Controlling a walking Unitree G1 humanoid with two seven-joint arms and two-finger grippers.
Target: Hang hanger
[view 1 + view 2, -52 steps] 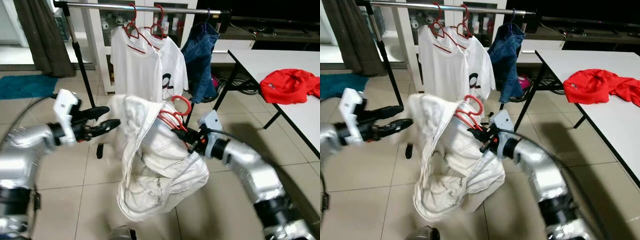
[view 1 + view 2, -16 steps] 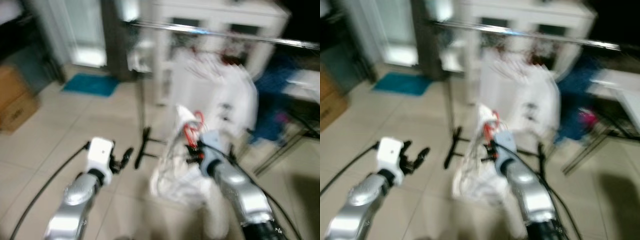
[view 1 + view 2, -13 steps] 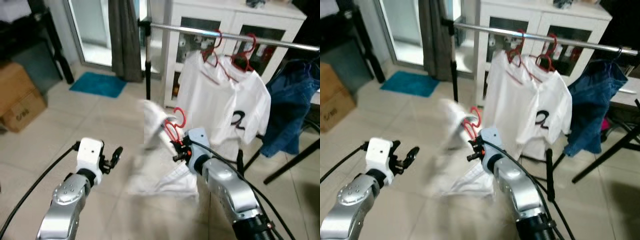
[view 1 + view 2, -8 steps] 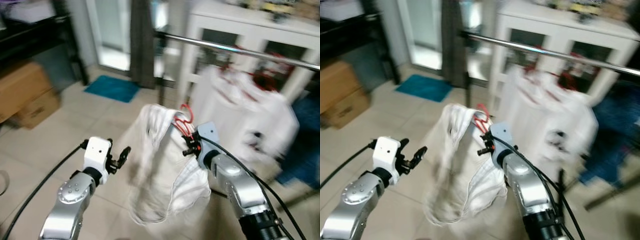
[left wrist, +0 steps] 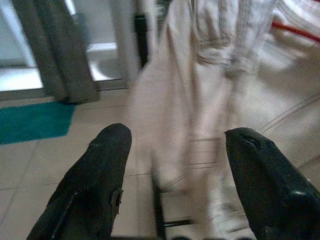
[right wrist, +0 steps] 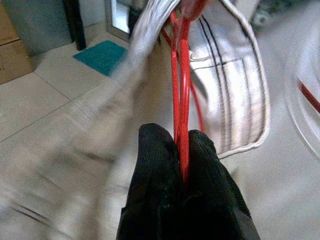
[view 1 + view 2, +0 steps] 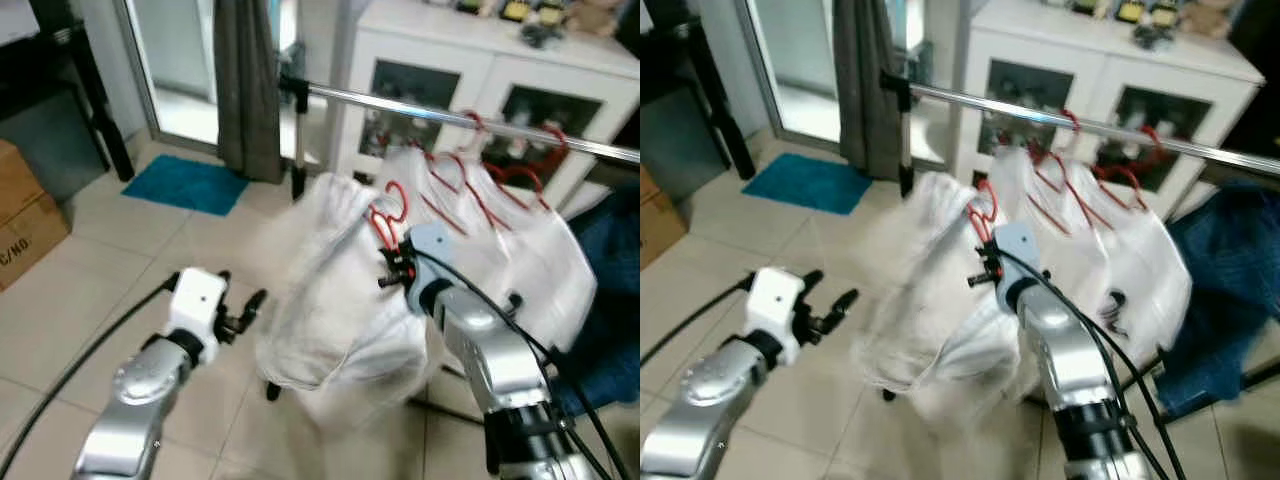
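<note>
Rail (image 7: 420, 108): silver bar across the white cabinet front, carrying white shirts on red hangers.
Garment (image 7: 335, 300): white, draped from the hanger, below the rail.
Hanger (image 6: 181, 75): red, held just beneath the rail.
Right gripper (image 6: 184, 150): jaws clamped on hanger.
Left gripper (image 5: 175, 165): jaws apart, near the garment.

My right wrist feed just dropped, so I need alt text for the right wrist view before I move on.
The right gripper is pinched shut on a red hanger, whose thin wires run up between its two black fingers. A white garment hangs from the hanger, blurred, above a tiled floor with a teal mat.
</note>
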